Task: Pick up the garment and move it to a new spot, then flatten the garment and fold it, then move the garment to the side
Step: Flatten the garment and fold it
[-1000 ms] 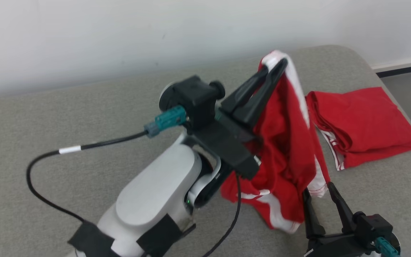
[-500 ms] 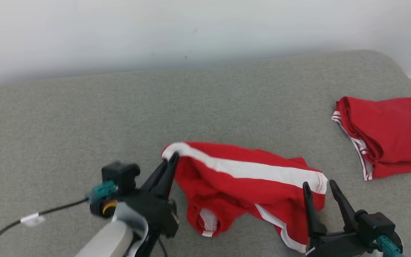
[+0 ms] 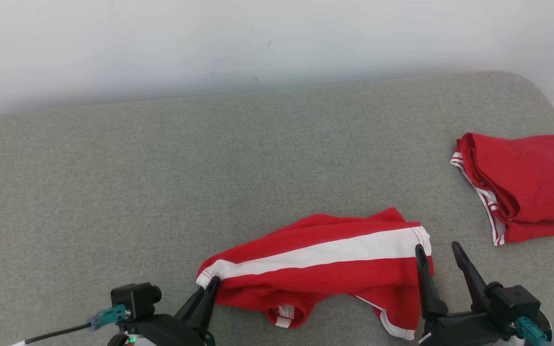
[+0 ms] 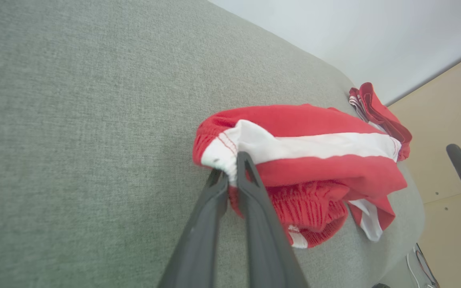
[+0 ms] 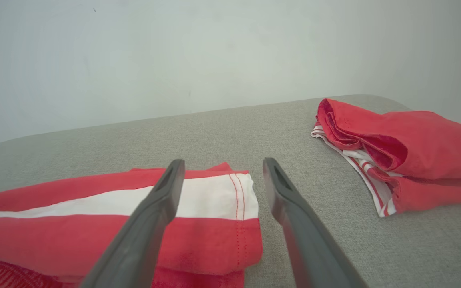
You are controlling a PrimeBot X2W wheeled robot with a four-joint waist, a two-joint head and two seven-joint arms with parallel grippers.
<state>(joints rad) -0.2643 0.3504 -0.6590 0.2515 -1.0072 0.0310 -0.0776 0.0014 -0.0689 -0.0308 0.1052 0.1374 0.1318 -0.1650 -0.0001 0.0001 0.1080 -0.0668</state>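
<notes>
L jaws: clenched on garment (image 3: pixel 325 269). L fingers (image 4: pixel 202 228) are pinched together on the white-band corner at its waist end, tips low at the grey fabric tabletop (image 3: pixel 161 182).

R jaws: released, spread wide, nothing between them. In head view the inner one of the R fingers (image 3: pixel 426 283) overlaps the garment's other end; can't tell if it touches cloth. R wrist view: stitched white-stripe end lies under/ahead of the inner finger, outer finger over bare grey.

Garment is red w/ a white side stripe, looks like shorts. It lies bunched on the tabletop, spanning from L jaws' tips across to R jaws, stripe running the whole way. Gathered elastic is rumpled underneath, just beside L jaws on the side toward R. A white-trimmed hem pokes out near the base of R jaws.

2nd red item (image 3: pixel 527 187) is folded w/ a white-trimmed edge. It sits beyond R jaws on their outer side, well apart from the garment, by the tabletop's rounded corner.

Bare tabletop ahead of L jaws and on their outer side. Pale wall (image 3: pixel 258 38) past the far edge. Teal connector (image 3: pixel 106 317) + black cable (image 3: pixel 56 330) behind L jaws.
</notes>
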